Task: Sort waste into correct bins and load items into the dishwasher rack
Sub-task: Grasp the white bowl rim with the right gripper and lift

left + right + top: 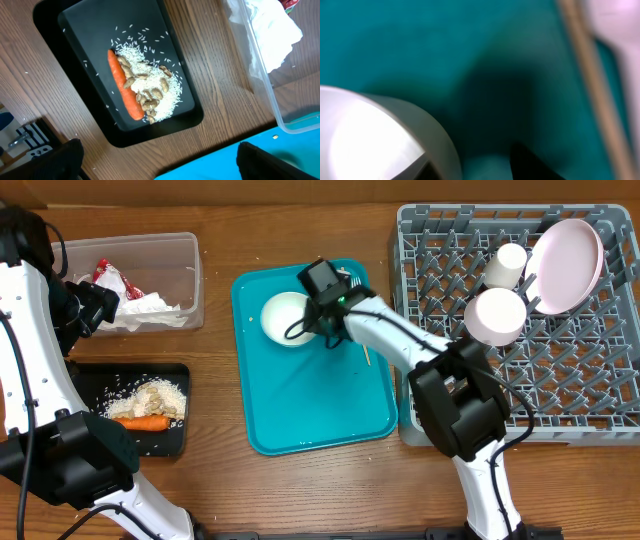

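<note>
The right arm reaches from its base at the near right, leftward and away across the flat teal serving tray (300, 415). Its wrist is bent down over the far part of that tray. The right gripper (314, 320) sits at the right rim of a small white round bowl (283, 318) that stands upright on the teal tray. The right wrist view is blurred: it shows the bowl's curved wall at the lower left and one dark finger (535, 162) beside it. The jaws are merely straddling the rim, not pinching it. A pale slim fork (366, 357) lies on the teal tray just right of the gripper.

The left arm stands at the left, its wrist between the clear plastic rectangular tub (190, 280) at the far left and the shallow black rectangular tray (95, 380) nearer. The left gripper (157, 157) is spread wide and holds nothing.

The tub holds crumpled white paper napkins (150, 310) and a red snack wrapper (108, 276). An orange carrot (125, 87) lies in the black tray, touching beige-white food crumbs (152, 92).

In the large square grey plastic rack (590, 380) at the right, a round light pink plate (565, 265) leans on edge, with a small white cup (507, 265) and a second small white bowl (496, 317) just left of it.
</note>
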You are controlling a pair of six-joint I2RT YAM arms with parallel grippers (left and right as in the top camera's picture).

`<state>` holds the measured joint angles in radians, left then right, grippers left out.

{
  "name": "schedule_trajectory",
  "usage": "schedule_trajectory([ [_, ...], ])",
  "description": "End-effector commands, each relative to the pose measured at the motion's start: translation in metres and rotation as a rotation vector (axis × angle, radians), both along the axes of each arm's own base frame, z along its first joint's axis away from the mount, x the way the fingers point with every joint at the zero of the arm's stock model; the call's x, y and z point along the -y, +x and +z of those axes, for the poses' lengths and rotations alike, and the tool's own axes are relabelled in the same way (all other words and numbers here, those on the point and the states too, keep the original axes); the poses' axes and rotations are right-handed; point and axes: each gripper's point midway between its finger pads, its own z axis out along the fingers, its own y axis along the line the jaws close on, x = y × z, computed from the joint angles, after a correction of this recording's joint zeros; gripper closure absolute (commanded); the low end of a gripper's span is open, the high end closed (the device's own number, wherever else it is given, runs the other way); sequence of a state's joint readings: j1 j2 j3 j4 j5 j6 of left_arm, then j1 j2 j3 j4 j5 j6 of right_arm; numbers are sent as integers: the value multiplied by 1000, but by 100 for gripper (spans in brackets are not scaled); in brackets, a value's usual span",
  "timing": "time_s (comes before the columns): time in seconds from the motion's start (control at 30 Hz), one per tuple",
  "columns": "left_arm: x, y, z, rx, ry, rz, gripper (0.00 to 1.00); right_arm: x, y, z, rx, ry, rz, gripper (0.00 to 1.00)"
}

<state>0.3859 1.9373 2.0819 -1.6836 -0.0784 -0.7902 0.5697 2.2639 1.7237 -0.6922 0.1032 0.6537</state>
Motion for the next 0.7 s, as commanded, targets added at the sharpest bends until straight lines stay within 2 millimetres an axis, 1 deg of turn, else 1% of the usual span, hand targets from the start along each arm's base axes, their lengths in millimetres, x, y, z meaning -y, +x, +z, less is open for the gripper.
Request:
schedule_trajectory([
  [0.0, 3, -2, 9, 24, 9, -6, 0, 20, 20, 31, 41, -20, -39, 57],
  [0.1, 3, -2, 9, 24, 9, -6, 0, 27, 23, 61, 56, -31, -14, 56],
  [0.23, 3, -2, 9, 24, 9, -6, 0, 26, 19, 101, 79, -30, 30, 52],
  [0.3, 3, -2, 9, 24, 9, -6, 0, 17, 15, 116, 86, -6, 100, 52],
  [0.33, 3, -2, 9, 24, 9, -6, 0, 10, 11, 120, 86, 12, 141, 51],
  [0.47, 3, -2, 9, 24, 9, -6, 0, -22, -1, 125, 90, 77, 314, 51],
  [0.6, 3, -2, 9, 24, 9, -6, 0, -49, -15, 115, 120, 36, 500, 52],
  [0.67, 3, -2, 9, 24, 9, -6, 0, -60, -24, 105, 131, 2, 602, 52],
])
